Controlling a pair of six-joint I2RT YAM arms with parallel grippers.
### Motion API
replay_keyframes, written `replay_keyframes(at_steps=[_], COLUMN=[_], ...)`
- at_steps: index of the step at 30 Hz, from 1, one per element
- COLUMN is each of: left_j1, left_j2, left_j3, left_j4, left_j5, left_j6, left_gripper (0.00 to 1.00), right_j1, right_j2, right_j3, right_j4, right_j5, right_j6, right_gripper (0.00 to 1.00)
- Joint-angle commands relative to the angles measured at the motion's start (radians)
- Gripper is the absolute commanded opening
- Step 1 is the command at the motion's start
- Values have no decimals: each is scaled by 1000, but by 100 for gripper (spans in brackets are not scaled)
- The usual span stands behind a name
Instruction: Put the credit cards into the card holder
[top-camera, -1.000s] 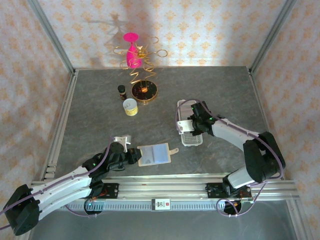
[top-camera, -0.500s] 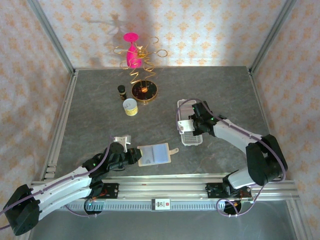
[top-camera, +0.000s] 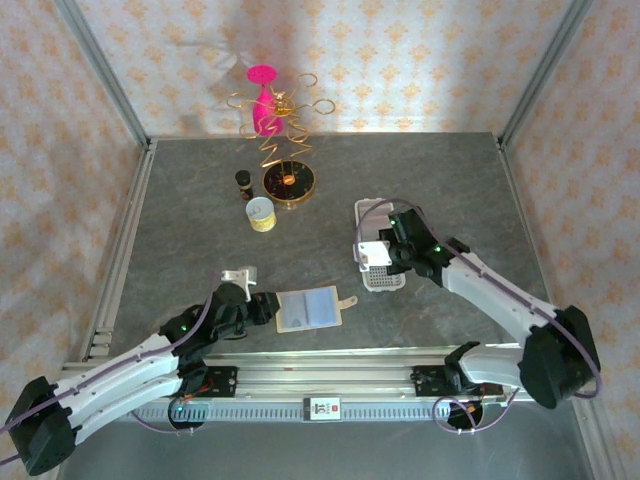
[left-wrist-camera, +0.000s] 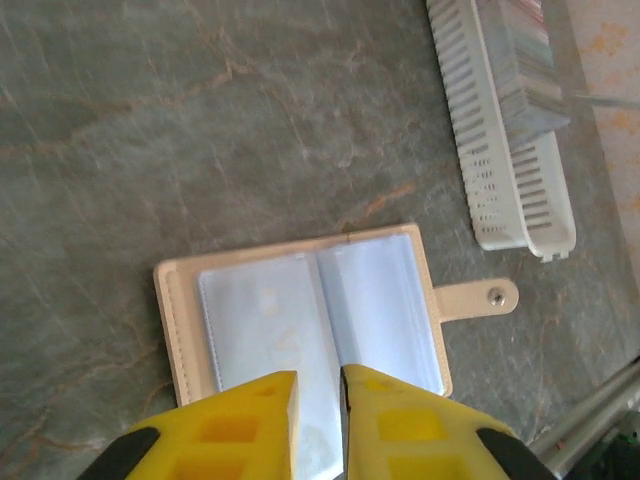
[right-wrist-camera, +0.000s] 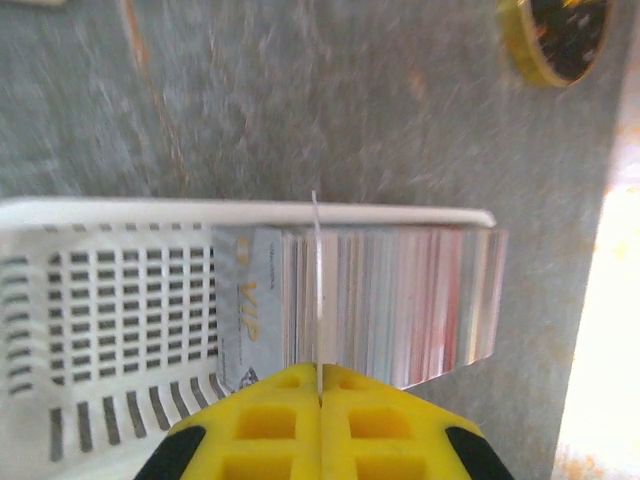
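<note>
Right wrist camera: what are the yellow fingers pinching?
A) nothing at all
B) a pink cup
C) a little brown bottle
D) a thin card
D: the right fingers are shut on a thin card, seen edge-on, above the white tray and its row of cards.

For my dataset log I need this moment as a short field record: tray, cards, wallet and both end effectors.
tray: white, slotted, on the table right of centre
cards: stack standing on edge at one end of the tray
right end effector: shut on one thin card, seen edge-on at the stack
wallet: beige, lying open, blue sleeves up, apart from the tray
left end effector: over the wallet's near edge, fingers narrowly apart
</note>
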Motion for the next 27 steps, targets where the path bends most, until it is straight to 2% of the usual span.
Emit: replay_keyframes(at_steps=[1, 4, 7, 10, 13, 15, 16, 18, 20, 23, 24, 27], left_j1=[-5, -5, -4, -5, -28, -57, -69, -88, -112, -139, -147, -177], left_j2=[-27, -16, 26, 66, 80, 90, 96, 108, 121, 166, 180, 218], left_j3=[54, 53, 63, 66, 51, 63, 75, 100, 111, 122, 128, 126], left_j4=[-98, -75, -63, -25, 15, -15, -47, -111, -150, -151, -143, -62], left_j5=[-98, -76, -41, 27, 48, 22, 5, -26, -60, -72, -71, -58], left_j6=[8, -8, -23, -23, -43, -47, -46, -40, -43, -59, -63, -85], left_gripper=[29, 37, 36, 35, 35, 35, 35, 38, 43, 44, 43, 32], right_j1=[30, 38, 41, 45, 51, 50, 50, 56, 82, 168, 196, 298], right_j2=[-126, -213, -292, -345, -373, -354, -333, -299, -287, -288, -284, -260], right_j3=[-22, -28, -56, -105, -170, -141, -118, -98, -138, -207, -224, -299], right_j4=[-13, 15, 99, 265, 503, 488, 440, 384, 400, 424, 434, 513], right_j5=[-73, -188, -288, -353, -254, -87, -66, -121, -177, -144, -135, -101], right_j6=[158, 292, 502, 780, 1244, 1547, 1637, 1747, 1873, 2015, 2051, 2170], right_gripper=[0, 0, 0, 0, 0, 0, 0, 0, 0, 0, 0, 0])
